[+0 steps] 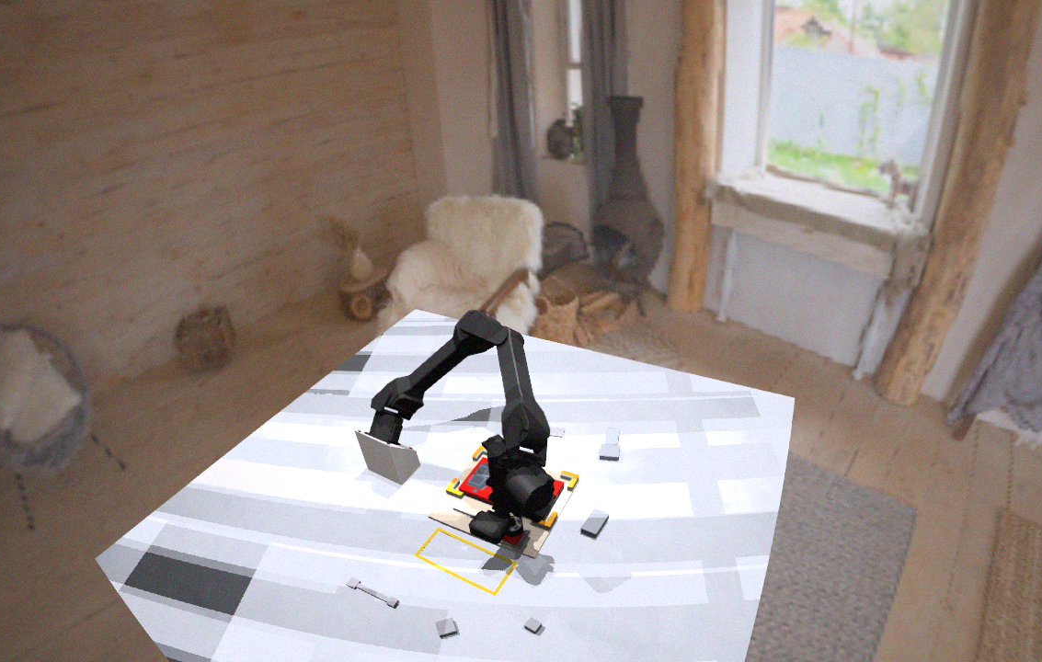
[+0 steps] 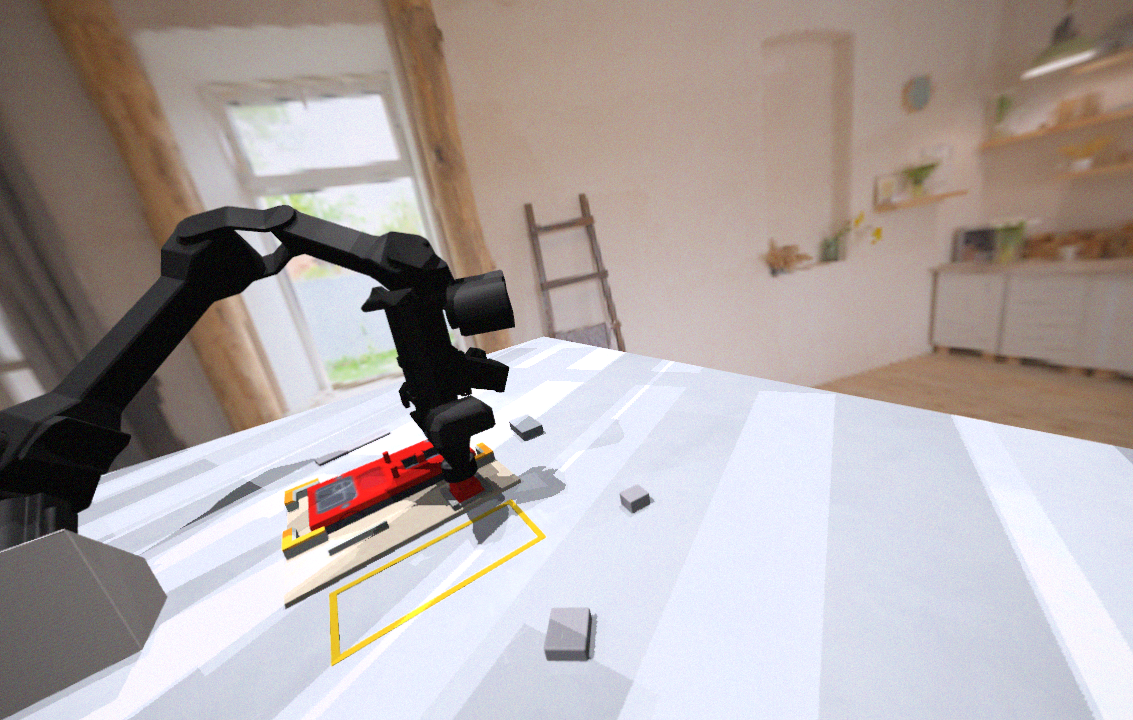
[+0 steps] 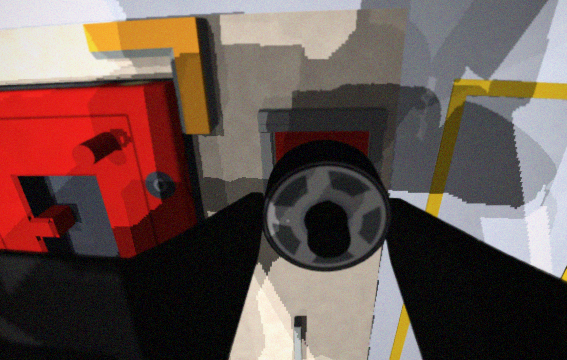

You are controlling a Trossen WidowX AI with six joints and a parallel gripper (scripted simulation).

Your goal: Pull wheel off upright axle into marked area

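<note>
Striped grey counter (image 1: 672, 494) carries a tan board, where the dark wheel (image 3: 327, 205), grey-spoked around a black hub, sits over its red base, pinched at both sides by the half-closed tool (image 3: 327, 220).

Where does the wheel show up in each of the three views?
Top: wheel barely visible under the gripper, lower middle.
Exterior: hidden behind the gripper's fingertips, middle left.
Wrist: centre of frame, clamped between both fingers.
Shared landmark: the yellow marked area, beside the wheel in every view.
</note>
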